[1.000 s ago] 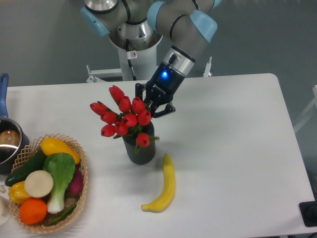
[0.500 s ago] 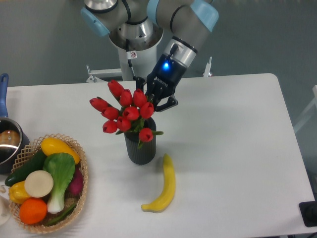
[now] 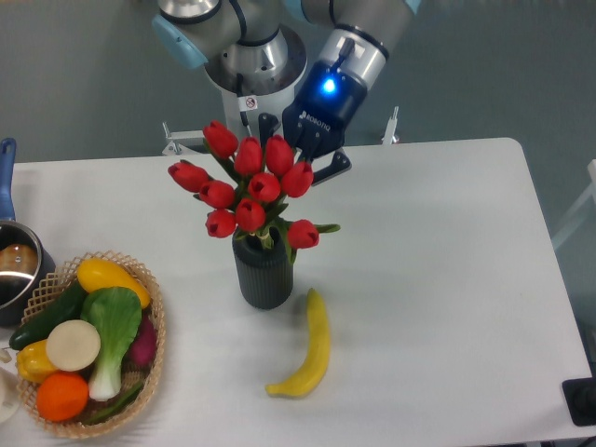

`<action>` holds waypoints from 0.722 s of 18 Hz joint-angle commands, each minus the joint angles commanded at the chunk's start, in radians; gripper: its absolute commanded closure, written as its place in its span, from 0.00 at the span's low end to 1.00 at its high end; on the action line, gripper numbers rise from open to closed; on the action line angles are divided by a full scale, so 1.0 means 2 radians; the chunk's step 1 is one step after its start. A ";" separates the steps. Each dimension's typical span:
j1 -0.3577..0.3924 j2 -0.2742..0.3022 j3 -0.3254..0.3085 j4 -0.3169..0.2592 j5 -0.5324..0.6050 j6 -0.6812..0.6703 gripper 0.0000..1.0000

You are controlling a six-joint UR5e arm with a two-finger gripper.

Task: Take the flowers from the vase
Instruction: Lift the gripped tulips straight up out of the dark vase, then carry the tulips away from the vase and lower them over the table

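Observation:
The flowers (image 3: pixel 251 186), a bunch of red tulip buds with green stems and leaves, stand raised above the dark grey ribbed vase (image 3: pixel 264 275) at the table's middle. Their lower stems reach down to the vase's mouth. My gripper (image 3: pixel 300 158) is just behind the bunch at its upper right, with a blue light on its body. Its fingers close around the bunch, partly hidden by the buds. The vase stands upright on the table.
A yellow banana (image 3: pixel 312 349) lies just right of the vase, toward the front. A wicker basket (image 3: pixel 154 321) of vegetables and fruit sits at the front left. A pot (image 3: pixel 14 270) with a blue handle is at the left edge.
My gripper has risen and moved up and to the right, and the flowers have come up with it, standing higher out of the vase. The vase has stayed in place.

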 joint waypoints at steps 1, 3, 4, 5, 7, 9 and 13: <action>0.002 0.003 0.002 0.000 -0.002 -0.010 1.00; 0.007 0.005 0.011 0.000 -0.002 -0.028 1.00; 0.011 0.005 0.021 -0.001 -0.002 -0.039 1.00; 0.017 0.002 0.028 -0.001 -0.002 -0.045 1.00; 0.028 -0.001 0.040 -0.001 -0.003 -0.063 1.00; 0.039 -0.003 0.051 -0.001 -0.002 -0.068 1.00; 0.075 -0.029 0.070 0.001 0.003 -0.059 1.00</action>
